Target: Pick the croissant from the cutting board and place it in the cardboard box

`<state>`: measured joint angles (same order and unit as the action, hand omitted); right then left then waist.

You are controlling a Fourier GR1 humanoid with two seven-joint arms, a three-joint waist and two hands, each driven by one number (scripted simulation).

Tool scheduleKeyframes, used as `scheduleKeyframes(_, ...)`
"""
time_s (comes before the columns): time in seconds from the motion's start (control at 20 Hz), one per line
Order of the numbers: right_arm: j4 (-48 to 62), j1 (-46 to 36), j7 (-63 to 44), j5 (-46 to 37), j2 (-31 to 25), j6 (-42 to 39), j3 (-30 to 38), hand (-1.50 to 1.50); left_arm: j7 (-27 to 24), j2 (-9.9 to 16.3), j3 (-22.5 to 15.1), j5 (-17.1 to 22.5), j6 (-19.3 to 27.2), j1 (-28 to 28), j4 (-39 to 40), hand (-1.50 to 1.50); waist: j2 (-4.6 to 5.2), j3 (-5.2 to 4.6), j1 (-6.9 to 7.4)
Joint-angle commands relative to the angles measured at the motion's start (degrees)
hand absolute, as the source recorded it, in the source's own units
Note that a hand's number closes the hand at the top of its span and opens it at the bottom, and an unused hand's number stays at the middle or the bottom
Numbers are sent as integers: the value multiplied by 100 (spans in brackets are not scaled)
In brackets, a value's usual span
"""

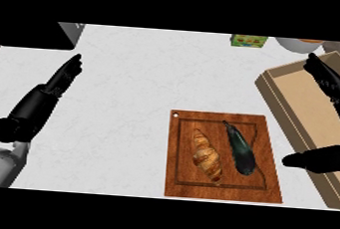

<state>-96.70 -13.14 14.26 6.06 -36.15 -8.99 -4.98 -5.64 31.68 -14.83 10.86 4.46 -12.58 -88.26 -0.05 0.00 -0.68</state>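
A golden-brown croissant (207,155) lies on the left half of a wooden cutting board (222,192) at the lower middle of the head view. The open cardboard box (275,91) stands at the right, its long side running toward the lower right corner. My right hand (333,130) hovers over the box, fingers stretched toward the far end and the thumb pointing left near the board's right edge; it is open and holds nothing. My left hand (53,91) rests open at the far left, fingers straight and pointing away.
A dark eggplant (239,148) lies beside the croissant on the board's right half. A black appliance (31,33) sits at the back left. A small green package (249,40) and a white bowl (300,44) stand at the back edge.
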Motion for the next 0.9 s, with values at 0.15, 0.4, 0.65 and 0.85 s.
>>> scheduleKeyframes(0.15,166,-369,1042,-1295,-527,-320,-280,-150,-27,-253,-168,-341,0,-149,83,0,17,0,104)
scheduleKeyframes(0.4,-636,-209,249,-2215,-983,-600,-904,-150,19,-46,105,-137,-346,-186,198,0,-6,-9,60)
scheduleKeyframes(0.65,-1287,-628,-950,-2973,-1097,-1242,-1771,-150,198,-329,-14,-267,-179,-297,144,0,-3,-13,108)
scheduleKeyframes(0.85,-2029,-848,-2124,-3153,-856,-1828,-2145,-150,-297,-292,100,-357,-324,45,339,0,-10,-13,99)
